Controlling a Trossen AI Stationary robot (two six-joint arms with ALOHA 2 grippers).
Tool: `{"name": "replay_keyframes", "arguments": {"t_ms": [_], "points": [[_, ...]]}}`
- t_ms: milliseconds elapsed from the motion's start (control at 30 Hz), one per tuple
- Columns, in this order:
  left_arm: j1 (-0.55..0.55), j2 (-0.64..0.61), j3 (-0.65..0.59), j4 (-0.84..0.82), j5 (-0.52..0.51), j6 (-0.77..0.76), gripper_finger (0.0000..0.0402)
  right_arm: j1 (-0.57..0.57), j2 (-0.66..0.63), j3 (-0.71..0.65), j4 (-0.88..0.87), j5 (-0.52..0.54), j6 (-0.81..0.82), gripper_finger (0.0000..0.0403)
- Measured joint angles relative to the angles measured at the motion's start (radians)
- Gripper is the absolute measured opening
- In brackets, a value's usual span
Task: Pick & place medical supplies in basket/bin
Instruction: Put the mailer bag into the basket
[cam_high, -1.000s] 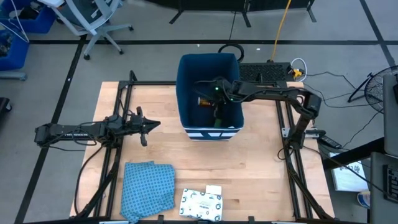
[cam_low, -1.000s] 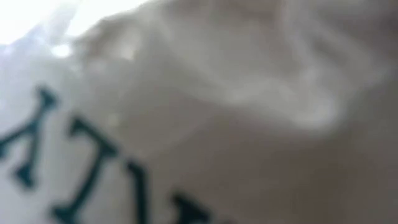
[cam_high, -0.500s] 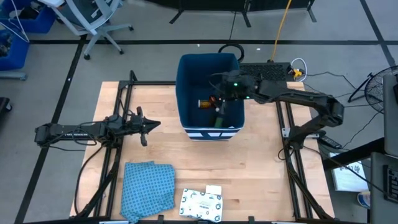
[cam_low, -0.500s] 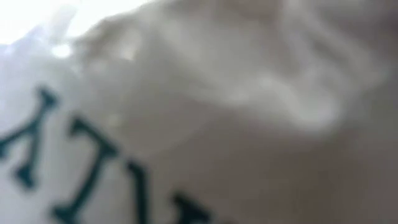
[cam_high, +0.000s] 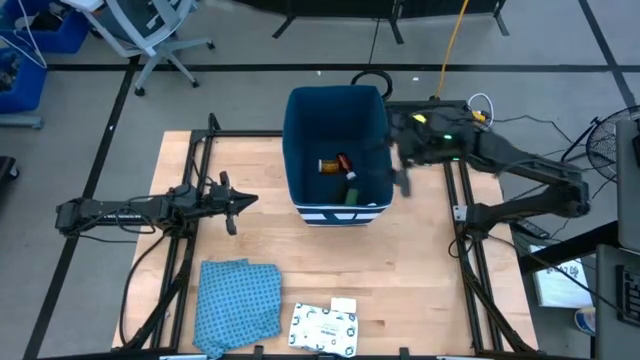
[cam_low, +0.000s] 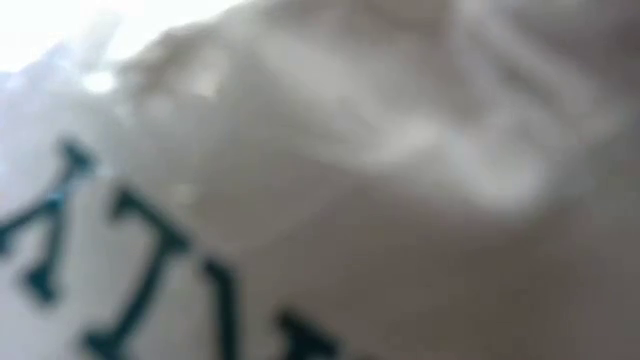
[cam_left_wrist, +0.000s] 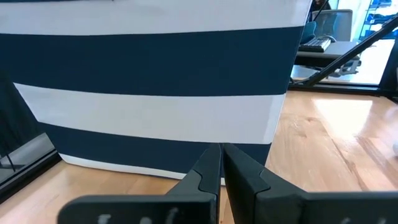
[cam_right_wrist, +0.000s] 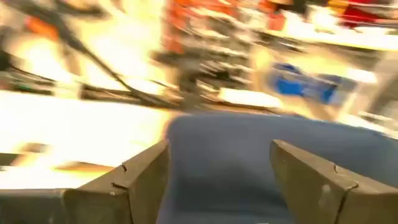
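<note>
The dark blue bin (cam_high: 335, 110) stands at the table's far middle, its white-striped wall (cam_left_wrist: 155, 93) facing the near side. Inside lie a red-orange tube (cam_high: 331, 165) and a green and black piece (cam_high: 352, 191). My right gripper (cam_high: 400, 177) hovers open just outside the bin's right wall; its wrist view (cam_right_wrist: 217, 180) looks over the blue bin, blurred. My left gripper (cam_high: 240, 200) waits shut (cam_left_wrist: 221, 168) left of the bin. A white green-printed pouch (cam_high: 322, 328) with a small white box (cam_high: 344, 305) lies flat at the near edge.
A blue patterned cloth (cam_high: 238, 302) lies crumpled at the near left of the table. The low view is filled by white material with green letters (cam_low: 140, 260) right at the lens. Black frame rails (cam_high: 190, 250) run along both table sides. Bare wood lies between bin and pouch.
My right gripper has come up out of the bin and swung toward the table's right, from over the bin's inside to just beyond its right wall. The tube and the green and black piece have stayed in the bin.
</note>
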Motion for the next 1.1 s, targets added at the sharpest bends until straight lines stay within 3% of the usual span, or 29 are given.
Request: {"name": "replay_keyframes", "arguments": {"t_ms": [167, 367, 567, 667, 800, 967, 1100], "points": [[0.0, 0.0, 0.0, 0.0, 0.001, -0.005, 0.0021, 0.053, -0.091, -0.007, -0.096, -0.244, 0.085, 0.0251], [0.0, 0.0, 0.0, 0.0, 0.002, -0.024, 0.0021, 0.146, -0.224, -0.13, -0.044, -0.269, 0.09, 0.0177], [0.0, 0.0, 0.0, 0.0, 0.002, -0.027, 0.0021, 0.172, -0.368, -0.262, 0.031, -0.113, 0.076, 0.0056], [0.0, 0.0, 0.0, 0.0, 0.002, -0.027, 0.0021, 0.172, -0.434, -0.339, 0.079, -0.087, 0.077, 0.001], [0.0, 0.0, 0.0, 0.0, 0.002, -0.027, 0.0021, 0.177, -0.515, -0.453, 0.158, -0.078, 0.133, 0.0013], [0.0, 0.0, 0.0, 0.0, 0.002, -0.027, 0.0021, 0.209, -0.616, -0.629, 0.257, 0.074, 0.172, 0.0002], [0.0, 0.0, 0.0, -0.006, 0.002, -0.034, 0.0021, 0.23, -0.712, -0.748, 0.318, 0.091, 0.172, 0.0002]]}}
